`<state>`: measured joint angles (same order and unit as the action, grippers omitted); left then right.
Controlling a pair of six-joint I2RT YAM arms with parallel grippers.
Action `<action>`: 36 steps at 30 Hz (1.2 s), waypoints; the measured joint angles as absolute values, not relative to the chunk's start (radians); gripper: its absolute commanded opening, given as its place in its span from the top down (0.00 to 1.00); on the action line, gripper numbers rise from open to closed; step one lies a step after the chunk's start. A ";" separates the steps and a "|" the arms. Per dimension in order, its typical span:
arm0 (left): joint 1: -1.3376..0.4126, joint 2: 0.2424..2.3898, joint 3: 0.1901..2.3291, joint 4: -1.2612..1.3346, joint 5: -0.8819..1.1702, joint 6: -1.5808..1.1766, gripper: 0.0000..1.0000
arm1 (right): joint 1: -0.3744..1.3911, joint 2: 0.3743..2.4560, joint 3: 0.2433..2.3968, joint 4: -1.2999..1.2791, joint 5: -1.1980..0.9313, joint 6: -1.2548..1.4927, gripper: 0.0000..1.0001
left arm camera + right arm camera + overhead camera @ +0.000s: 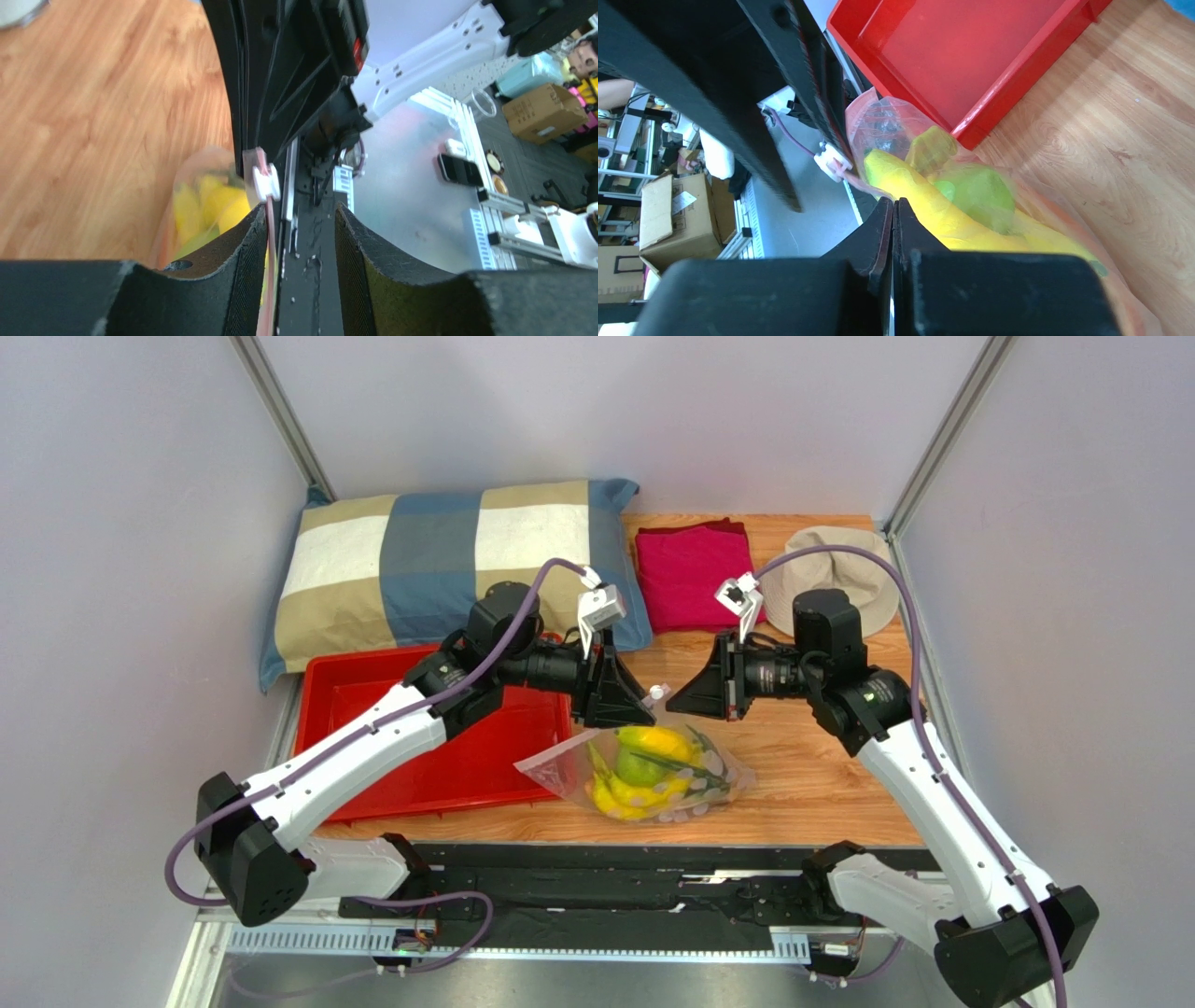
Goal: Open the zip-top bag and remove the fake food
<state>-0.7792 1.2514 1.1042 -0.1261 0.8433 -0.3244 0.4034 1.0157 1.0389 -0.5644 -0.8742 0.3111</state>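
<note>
While the top view shows only the zip-top bag (554, 767) hanging above the wooden table (828, 784) just beside the red tray's (407, 703) right edge, with both claws meeting above it, the wrist views settle the grips. The left gripper (298, 213) is spread, with the pink zip strip (269, 238) and its white slider (265, 183) against one finger, and the right gripper (893, 204) is pressed together, pinching the bag's mouth. Inside the bag lies the fake food (645, 763): yellow bananas and a round green fruit.

Your right gripper (893, 210), jaws pressed together on the pink-edged mouth of the zip-top bag (885, 115) near its white slider (828, 162); a yellow banana (906, 185) and green fruit (980, 196) lie inside, beside the red tray (948, 56).
</note>
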 measured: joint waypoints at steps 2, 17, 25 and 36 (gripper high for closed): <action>-0.780 1.251 1.130 -0.110 0.836 -0.342 0.56 | 0.403 1.012 1.032 -0.559 -0.879 0.321 1.00; -0.786 1.306 1.157 -0.068 0.812 -0.377 0.52 | 0.403 0.980 0.994 -0.548 -0.898 0.363 1.00; -0.791 1.365 1.217 -0.097 0.830 -0.385 0.40 | 0.403 0.980 0.994 -0.548 -0.907 0.362 1.00; -0.791 1.348 1.227 -0.120 0.852 -0.397 0.52 | 0.403 0.980 0.994 -0.548 -0.910 0.362 1.00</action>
